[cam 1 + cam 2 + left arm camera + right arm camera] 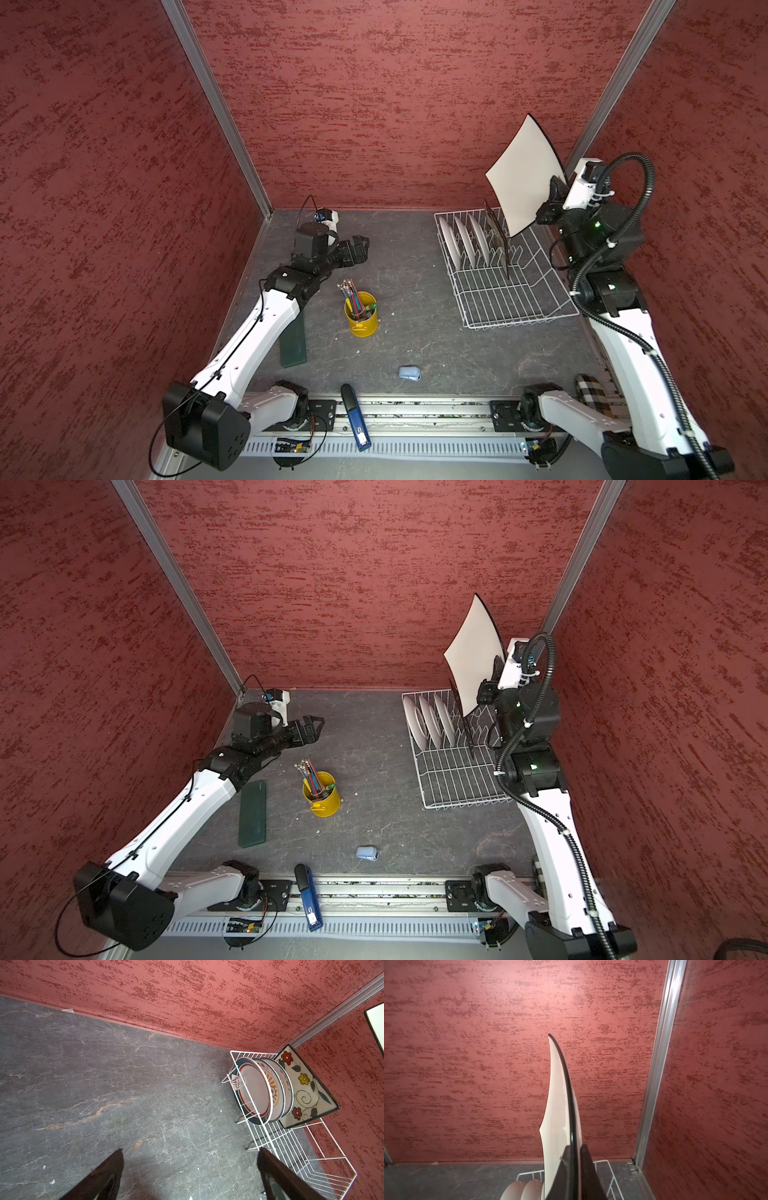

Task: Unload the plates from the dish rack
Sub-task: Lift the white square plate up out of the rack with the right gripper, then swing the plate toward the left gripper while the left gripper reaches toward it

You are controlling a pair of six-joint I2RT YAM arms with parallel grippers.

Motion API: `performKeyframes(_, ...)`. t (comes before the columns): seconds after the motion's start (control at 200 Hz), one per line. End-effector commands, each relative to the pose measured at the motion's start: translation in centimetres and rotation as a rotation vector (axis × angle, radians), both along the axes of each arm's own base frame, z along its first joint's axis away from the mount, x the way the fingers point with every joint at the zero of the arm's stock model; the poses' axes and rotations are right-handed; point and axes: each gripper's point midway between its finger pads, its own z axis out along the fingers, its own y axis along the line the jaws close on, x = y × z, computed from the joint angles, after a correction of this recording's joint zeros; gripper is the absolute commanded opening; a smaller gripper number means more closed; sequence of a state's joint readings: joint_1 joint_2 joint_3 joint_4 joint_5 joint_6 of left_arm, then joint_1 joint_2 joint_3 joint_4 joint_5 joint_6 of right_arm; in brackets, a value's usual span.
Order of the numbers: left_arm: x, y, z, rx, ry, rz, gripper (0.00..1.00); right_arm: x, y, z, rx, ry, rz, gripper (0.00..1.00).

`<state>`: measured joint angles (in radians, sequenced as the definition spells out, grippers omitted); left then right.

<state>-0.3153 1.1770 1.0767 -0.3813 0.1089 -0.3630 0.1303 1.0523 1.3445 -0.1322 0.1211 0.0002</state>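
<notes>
Holding a square plate (524, 174) aloft above the rack (519, 309), the right gripper (549, 202) clamps its edge; three round plates (461, 243) and a second square plate (498, 239) stand slotted, none on the table (415, 291) yet, while the left gripper (360, 249) hovers, fingers apart, well away.

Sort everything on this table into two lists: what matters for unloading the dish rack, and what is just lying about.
For the job:
dish rack
square plate, gripped by the shut right tool
three round plates standing in the rack
flowered square plate next to them

Lying about:
yellow pencil cup
dark green flat case
blue stapler
small pale-blue object
</notes>
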Motion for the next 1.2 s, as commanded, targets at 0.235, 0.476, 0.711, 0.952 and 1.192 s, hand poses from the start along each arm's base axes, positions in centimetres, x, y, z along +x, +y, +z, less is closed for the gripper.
performKeyframes(0.235,0.6,-1.0,0.2,-0.157,-0.003,-0.048,1.00,-4.1,3.3,7.5,0.361,-0.357,0.344,0.00)
performKeyframes(0.476,0.2,-2.2,1.0,-0.246,-0.016,-0.139,0.99,-2.6,5.1,5.7,0.575,-0.353,0.525,0.00)
performKeyframes(0.711,-0.8,-3.6,3.0,-0.308,-0.089,-0.223,1.00,-0.1,6.7,4.1,0.741,-0.318,0.606,0.00)
performKeyframes(0.952,-0.8,-5.8,5.7,-0.427,-0.170,-0.313,1.00,1.6,9.6,2.3,0.834,-0.294,0.672,0.00)
performKeyframes(1.192,-0.9,-5.8,7.8,-0.559,-0.249,-0.299,1.00,2.8,11.3,0.9,0.917,-0.264,0.746,0.00)
